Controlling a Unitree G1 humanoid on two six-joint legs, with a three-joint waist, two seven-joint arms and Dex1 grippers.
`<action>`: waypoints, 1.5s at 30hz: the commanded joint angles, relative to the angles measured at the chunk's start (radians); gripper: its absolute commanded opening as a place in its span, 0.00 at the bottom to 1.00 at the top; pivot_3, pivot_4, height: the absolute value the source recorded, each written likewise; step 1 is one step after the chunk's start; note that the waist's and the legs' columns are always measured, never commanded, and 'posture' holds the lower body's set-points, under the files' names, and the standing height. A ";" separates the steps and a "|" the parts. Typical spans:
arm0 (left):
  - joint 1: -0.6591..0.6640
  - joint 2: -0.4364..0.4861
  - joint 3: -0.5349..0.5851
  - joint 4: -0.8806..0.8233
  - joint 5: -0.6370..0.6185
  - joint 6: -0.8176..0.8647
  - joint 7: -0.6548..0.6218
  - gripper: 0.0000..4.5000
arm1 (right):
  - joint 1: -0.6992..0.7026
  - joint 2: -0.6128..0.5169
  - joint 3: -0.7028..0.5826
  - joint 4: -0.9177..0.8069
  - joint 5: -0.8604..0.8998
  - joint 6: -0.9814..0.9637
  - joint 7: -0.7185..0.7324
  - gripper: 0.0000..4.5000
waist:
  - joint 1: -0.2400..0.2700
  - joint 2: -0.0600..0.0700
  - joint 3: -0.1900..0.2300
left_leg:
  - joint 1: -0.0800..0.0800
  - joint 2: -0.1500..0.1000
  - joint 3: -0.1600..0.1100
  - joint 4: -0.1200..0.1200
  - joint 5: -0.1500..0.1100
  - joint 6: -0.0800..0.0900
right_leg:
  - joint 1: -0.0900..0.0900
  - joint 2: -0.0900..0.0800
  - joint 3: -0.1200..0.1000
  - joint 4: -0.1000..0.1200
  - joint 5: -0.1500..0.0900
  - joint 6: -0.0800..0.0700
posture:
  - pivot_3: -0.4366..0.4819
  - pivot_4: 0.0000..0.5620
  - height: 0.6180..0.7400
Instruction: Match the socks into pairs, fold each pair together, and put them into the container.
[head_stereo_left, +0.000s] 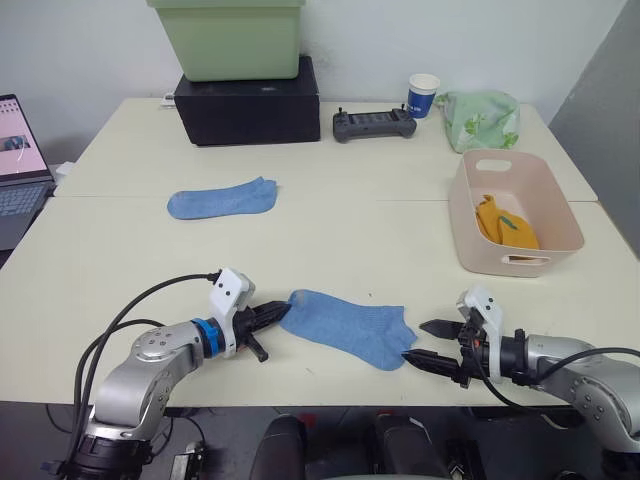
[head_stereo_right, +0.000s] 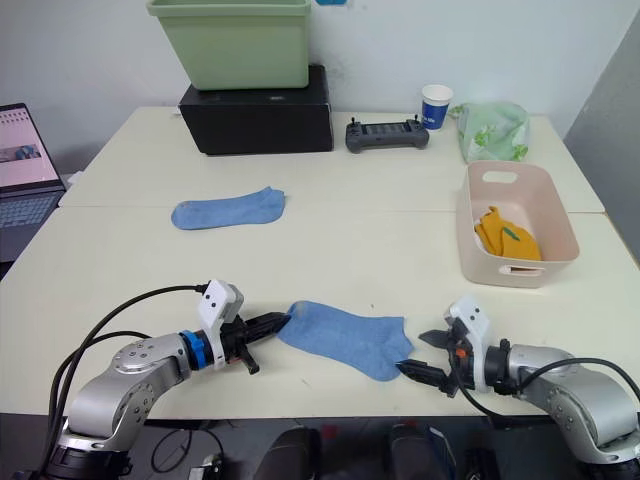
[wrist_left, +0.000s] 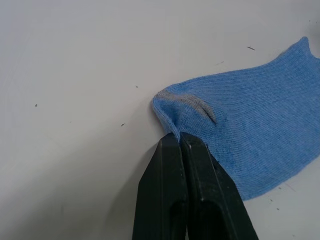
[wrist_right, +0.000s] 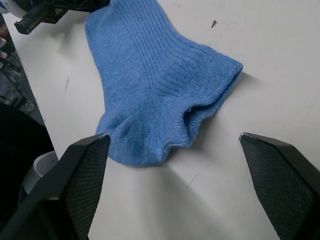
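Note:
A light blue sock (head_stereo_left: 350, 324) lies flat near the table's front edge. My left gripper (head_stereo_left: 272, 317) is shut on its toe end, pinching a small fold of the knit (wrist_left: 172, 131). My right gripper (head_stereo_left: 424, 344) stands open at the sock's cuff end (wrist_right: 200, 107), one finger on each side, not touching it. A second light blue sock (head_stereo_left: 222, 199) lies flat farther back on the left. The pale pink container (head_stereo_left: 545, 198) stands at the right with folded mustard-orange socks (head_stereo_left: 505, 224) inside.
At the back stand a black box (head_stereo_left: 248, 100) with a pale green bin (head_stereo_left: 228, 38) on top, a black controller (head_stereo_left: 373, 124), a paper cup (head_stereo_left: 423, 95) and a green patterned bag (head_stereo_left: 480, 119). A laptop (head_stereo_left: 20, 165) sits at the left edge.

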 joint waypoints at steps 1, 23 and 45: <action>0.006 -0.006 0.000 -0.052 -0.015 0.014 0.009 0.00 | 0.011 0.019 0.016 0.008 0.001 -0.035 -0.008 0.70 | 0.000 0.000 0.000 | 0.000 0.000 0.000 0.000 0.000 0.000 | 0.000 0.000 0.000 0.000 0.000 0.000 | 0.48 0.27 1.00; 0.243 -0.207 0.021 -0.333 -0.099 0.092 0.265 0.00 | -0.224 -0.122 0.076 0.325 -0.059 -0.163 0.222 0.01 | 0.004 0.000 0.000 | 0.000 -0.001 0.000 0.000 0.000 0.000 | 0.000 0.000 0.000 -0.001 0.002 -0.004 | 0.48 0.27 1.00; 0.022 0.013 0.016 -0.163 -0.010 -0.122 0.018 0.58 | -0.308 0.031 0.129 0.268 -0.230 -0.474 0.136 0.41 | 0.001 0.000 0.000 | 0.000 -0.001 0.001 0.000 0.000 0.000 | 0.000 0.001 0.000 0.000 0.002 -0.004 | 0.48 0.27 1.00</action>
